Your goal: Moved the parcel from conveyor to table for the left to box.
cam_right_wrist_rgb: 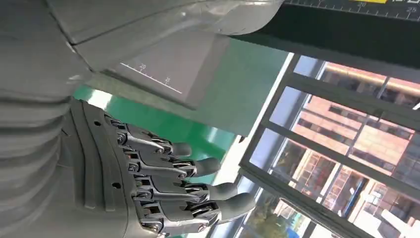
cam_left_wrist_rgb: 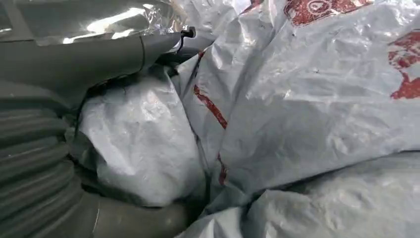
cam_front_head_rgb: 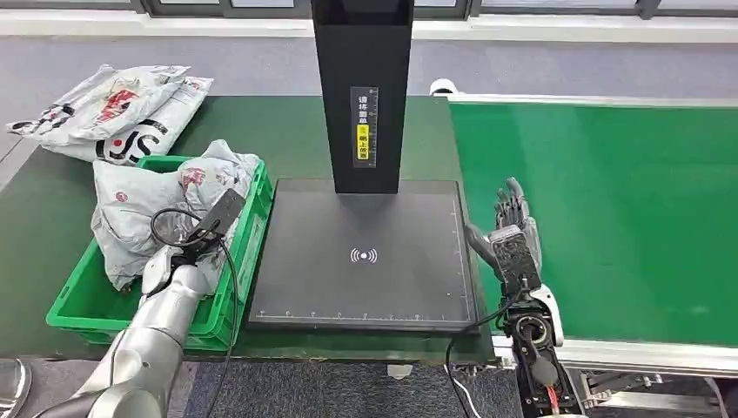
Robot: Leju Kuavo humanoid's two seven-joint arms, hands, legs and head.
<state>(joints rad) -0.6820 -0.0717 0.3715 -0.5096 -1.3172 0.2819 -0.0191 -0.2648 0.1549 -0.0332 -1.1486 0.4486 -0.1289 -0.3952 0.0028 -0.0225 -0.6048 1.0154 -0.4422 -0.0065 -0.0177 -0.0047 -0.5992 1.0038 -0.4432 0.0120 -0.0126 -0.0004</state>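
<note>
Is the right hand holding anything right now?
No. The right hand is open, fingers extended and apart, over the bare conveyor.

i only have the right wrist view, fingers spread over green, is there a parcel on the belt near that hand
Observer: No. From the head view the green belt is bare around the right hand, which holds nothing.
Operator: where's the left hand then
Observer: Down in the green crate, left of the black scan pad.
Operator: is it holding anything
Observer: The left wrist view shows the left hand pressed against a grey parcel, its thumb lying over crumpled plastic. Whether the fingers have closed on it I cannot tell.
Operator: any other parcels
Observer: Yes, more grey bags lie on the table beyond the crate.
</note>
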